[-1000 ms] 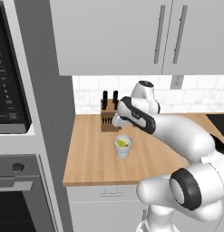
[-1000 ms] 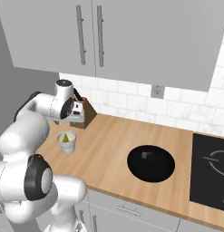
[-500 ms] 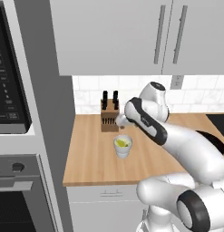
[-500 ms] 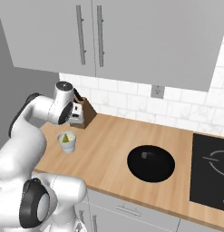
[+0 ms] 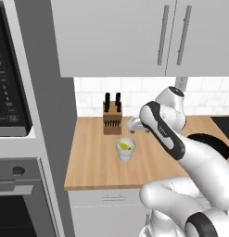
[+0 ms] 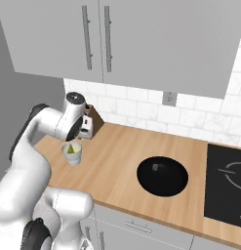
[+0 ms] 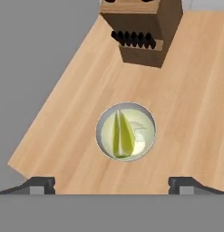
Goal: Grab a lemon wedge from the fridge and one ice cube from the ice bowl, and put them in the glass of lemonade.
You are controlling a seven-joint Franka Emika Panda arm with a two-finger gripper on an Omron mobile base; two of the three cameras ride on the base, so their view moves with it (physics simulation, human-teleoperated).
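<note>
End effector (image 7: 111,185) above the glass of lemonade (image 7: 125,132), seen from the hand camera: both dark fingertips (image 7: 38,184) stand at full spread with nothing between them, and the tumbler lies centred ahead of them on the wooden desk (image 7: 195,113). Inside the glass, a lemon wedge (image 7: 121,134) stands on edge in the pale liquid, and a faint pale lump just beside it may be the ice cube, though it is too indistinct to confirm.

From the left base camera, the glass of lemonade (image 5: 125,149) sits near the front half of the desk (image 5: 90,159), with the end effector (image 5: 134,126) just above and behind it. Behind the glass stands the wooden knife block (image 5: 112,119), close to the tiled wall; well to the right of the glass, a black round bowl stands on the desk, and a dark cooktop (image 6: 225,188) lies beyond that.

Risks, as judged from this arrangement:
- The glass is light and stands free. A lateral sweep of the arm at its present low height could clip the rim and tip it, spilling lemonade over the desk.
- The knife block lies just behind the glass. A retreat in that direction could strike the block or its handles.
- If the pale lump is not ice, the task is only half complete, and leaving now would omit the cube.
- A straight vertical lift looks the safest exit.
</note>
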